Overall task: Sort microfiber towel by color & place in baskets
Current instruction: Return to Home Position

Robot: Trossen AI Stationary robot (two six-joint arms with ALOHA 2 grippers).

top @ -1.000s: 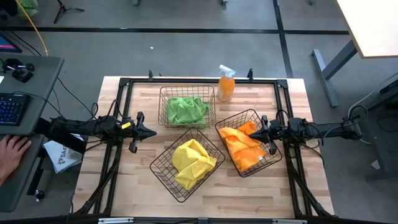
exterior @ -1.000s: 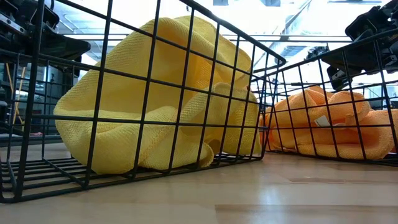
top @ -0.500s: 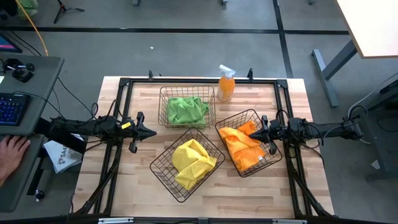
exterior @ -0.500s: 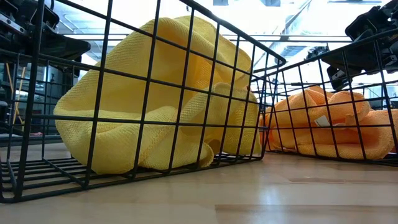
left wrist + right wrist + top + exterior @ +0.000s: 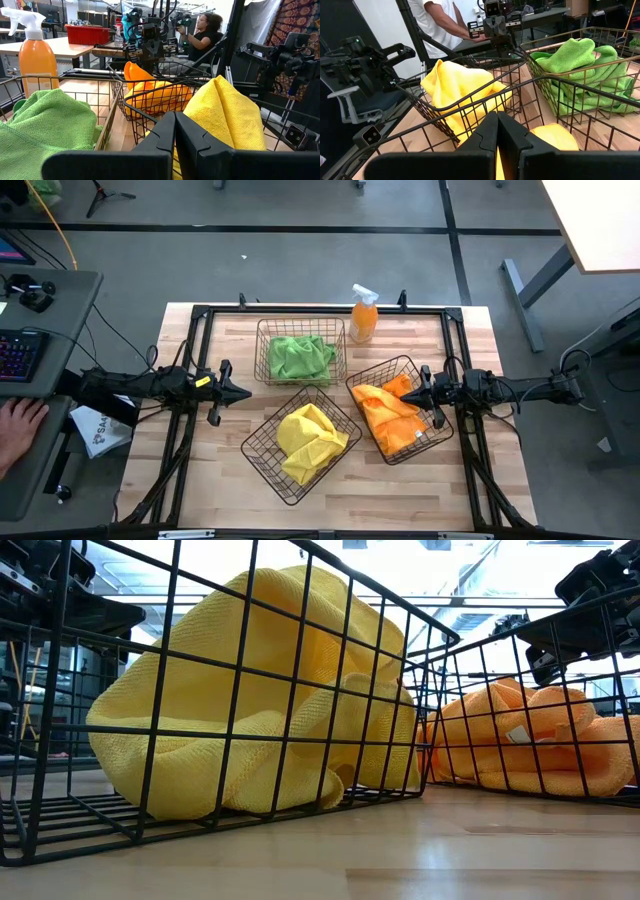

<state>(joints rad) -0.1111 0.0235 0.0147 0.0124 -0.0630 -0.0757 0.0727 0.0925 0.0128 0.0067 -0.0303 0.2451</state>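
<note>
We are watching the left gripper [image 5: 243, 392] hanging over the left side of the table [image 5: 230, 480], jaws clenched on nothing; moving across, the rear basket [image 5: 300, 321] is holding the green towel [image 5: 300, 357], just beside the orange spray bottle [image 5: 363, 315]; the front basket [image 5: 265, 475] is cradling the yellow towel [image 5: 310, 442]; the right-hand basket [image 5: 421, 448] is carrying the orange towel [image 5: 388, 412]; the right gripper [image 5: 405, 393] is hovering above that basket, jaws pressed together, empty.

An orange spray bottle [image 5: 363, 315] stands at the far edge of my counter [image 5: 400, 495]. Beyond its left edge, a person's hand [image 5: 18, 430] rests near a keyboard [image 5: 20, 352].
</note>
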